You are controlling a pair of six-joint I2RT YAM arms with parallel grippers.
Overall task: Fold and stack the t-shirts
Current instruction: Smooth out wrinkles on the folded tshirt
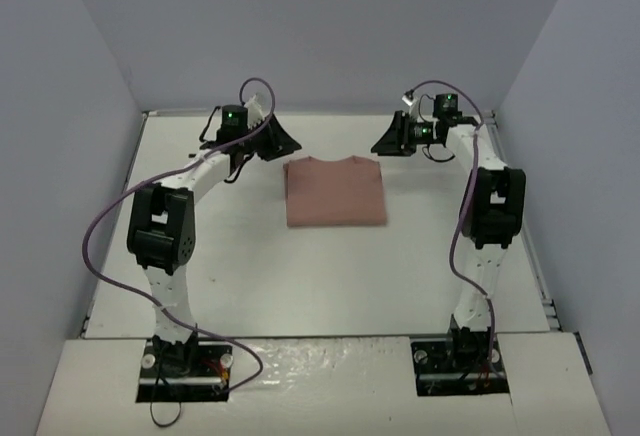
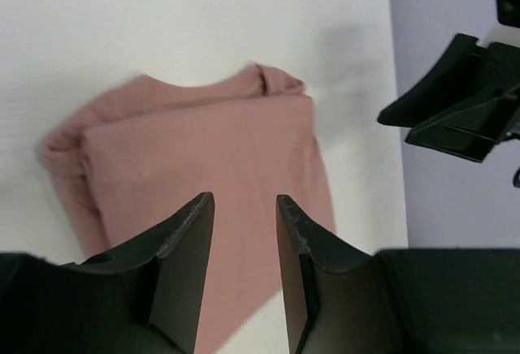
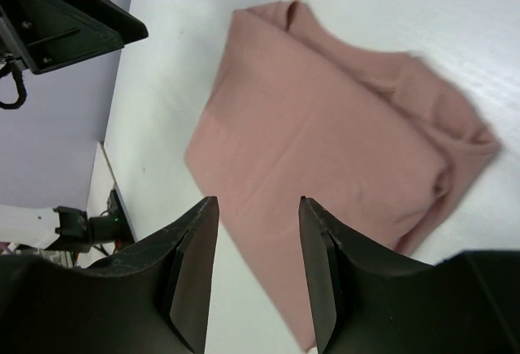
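Task item: the t-shirt (image 1: 335,192), dusty pink, lies folded into a near-square packet on the white table (image 1: 250,276), a little toward 12 o'clock from the middle.
Packet edges: in the top view the 3, 6 and 9 o'clock edges run nearly straight, while the 12 o'clock edge carries the shallow dip of the neckline.
Edge detail, left wrist view: the t-shirt (image 2: 203,143) shows layers bunched at two corners.
Edge detail, right wrist view: the t-shirt (image 3: 325,127) has one long clean edge and a rumpled corner.
Left gripper (image 1: 283,142): at 10 o'clock of the packet, just beside its far corner. The jaws stand moderately parted and hold nothing (image 2: 244,208).
Right gripper (image 1: 385,143): at 2 o'clock of the packet, near the other far corner. The jaws stand parted to a similar gap, with nothing between them (image 3: 258,204).
Open room: white surface shows on every side of the packet, the widest band toward 6 o'clock.
Limits: grey walls (image 1: 320,26) close the table at 9, 12 and 3 o'clock.
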